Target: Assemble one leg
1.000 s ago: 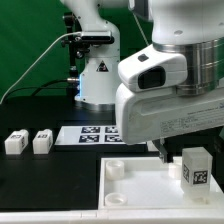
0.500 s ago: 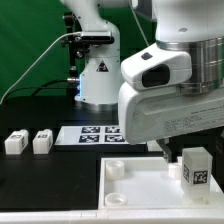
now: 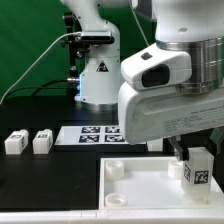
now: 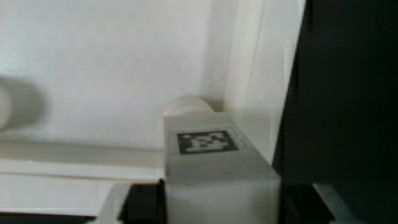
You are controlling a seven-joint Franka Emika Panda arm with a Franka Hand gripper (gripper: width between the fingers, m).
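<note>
The leg (image 3: 198,171), a white block with a tag on its face, stands upright over the near right corner of the large white panel (image 3: 140,186). My gripper (image 3: 191,152) is shut on its top. In the wrist view the leg (image 4: 217,150) fills the gap between my two dark fingers (image 4: 150,203), tag facing the camera. A round corner socket (image 4: 189,102) of the panel (image 4: 107,60) shows just beyond the leg. I cannot tell whether the leg's foot touches the panel.
Two more white legs (image 3: 15,142) (image 3: 41,142) lie side by side on the black table at the exterior view's left. The marker board (image 3: 88,135) lies behind the panel. My own arm's base (image 3: 97,75) stands at the back.
My gripper has closed on the leg. Nothing else has moved.
</note>
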